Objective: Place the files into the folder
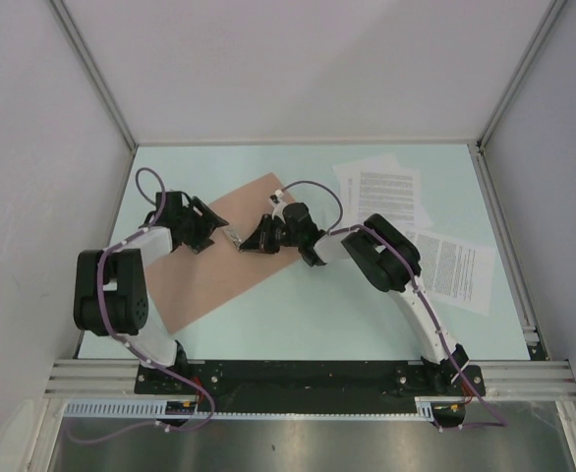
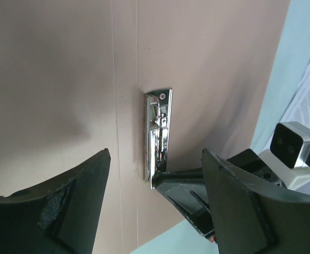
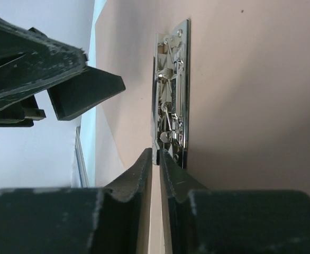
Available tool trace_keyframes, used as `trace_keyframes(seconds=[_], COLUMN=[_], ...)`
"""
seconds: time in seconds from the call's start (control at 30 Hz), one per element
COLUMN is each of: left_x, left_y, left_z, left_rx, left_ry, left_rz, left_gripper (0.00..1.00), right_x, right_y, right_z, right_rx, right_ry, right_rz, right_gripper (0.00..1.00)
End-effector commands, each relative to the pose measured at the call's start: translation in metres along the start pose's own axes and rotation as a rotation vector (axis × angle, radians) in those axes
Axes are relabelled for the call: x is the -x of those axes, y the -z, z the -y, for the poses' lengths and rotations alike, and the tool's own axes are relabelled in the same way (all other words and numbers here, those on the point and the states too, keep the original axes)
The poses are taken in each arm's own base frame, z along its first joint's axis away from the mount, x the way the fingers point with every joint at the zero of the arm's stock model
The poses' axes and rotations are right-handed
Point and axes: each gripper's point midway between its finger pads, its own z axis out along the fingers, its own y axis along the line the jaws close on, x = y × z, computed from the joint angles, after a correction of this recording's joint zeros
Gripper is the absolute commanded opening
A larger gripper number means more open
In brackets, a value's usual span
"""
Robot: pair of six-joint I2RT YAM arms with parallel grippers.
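The salmon-brown folder (image 1: pixel 219 270) lies open on the table, left of centre. A chrome spring clip (image 1: pixel 235 238) is mounted on its inner face (image 2: pixel 54 79). My right gripper (image 1: pixel 250 242) is shut on the near end of the clip (image 3: pixel 172 95), its fingertips (image 3: pixel 156 156) pinching the clip's thin metal edge. My left gripper (image 1: pixel 205 228) is open and empty just above the folder. Its fingers straddle the clip (image 2: pixel 158 132) from the other side without touching it. The files, white printed sheets (image 1: pixel 381 192), lie loose at the back right, with one more sheet (image 1: pixel 455 270) at the right.
White walls with metal posts enclose the pale green table (image 1: pixel 317 315) on three sides. The two grippers face each other closely over the folder. The left fingers (image 3: pixel 86 90) show in the right wrist view. The right gripper (image 2: pixel 197 196) shows in the left wrist view.
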Motion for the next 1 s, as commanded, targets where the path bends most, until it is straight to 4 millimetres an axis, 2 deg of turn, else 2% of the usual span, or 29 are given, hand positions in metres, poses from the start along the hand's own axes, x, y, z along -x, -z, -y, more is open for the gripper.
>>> trace_keyframes(seconds=[0.0, 0.07, 0.2, 0.3, 0.43, 0.53, 0.67, 0.77, 0.97], left_x=[-0.002, -0.007, -0.005, -0.004, 0.001, 0.000, -0.001, -0.003, -0.005], left_y=[-0.010, -0.015, -0.020, -0.022, -0.021, -0.024, -0.029, -0.034, -0.042], left_z=[0.007, 0.002, -0.001, 0.001, 0.002, 0.000, 0.002, 0.001, -0.006], left_rx=[0.061, 0.086, 0.123, 0.142, 0.142, 0.147, 0.151, 0.167, 0.210], left_ry=[-0.071, -0.075, -0.096, -0.115, -0.137, -0.148, -0.171, -0.186, -0.201], left_rz=[-0.028, -0.041, -0.029, -0.033, -0.007, -0.012, -0.022, -0.027, -0.029], left_gripper=[0.75, 0.74, 0.70, 0.63, 0.54, 0.45, 0.41, 0.40, 0.34], right_x=[0.008, 0.005, 0.001, -0.001, -0.009, -0.013, -0.015, -0.016, -0.017], right_y=[-0.006, -0.007, -0.010, -0.009, -0.010, -0.010, -0.009, -0.006, 0.009], right_z=[-0.006, -0.011, -0.006, -0.001, -0.001, 0.004, 0.005, 0.013, 0.048], right_rx=[0.031, 0.041, 0.029, 0.022, 0.016, -0.017, -0.036, -0.106, -0.332], right_ry=[0.013, 0.020, 0.018, 0.005, 0.011, 0.017, 0.030, 0.047, 0.114], right_rz=[0.020, 0.016, 0.012, 0.004, -0.022, -0.029, -0.040, -0.043, -0.060], right_gripper=[0.13, 0.14, 0.16, 0.10, 0.10, 0.01, 0.00, 0.00, 0.00])
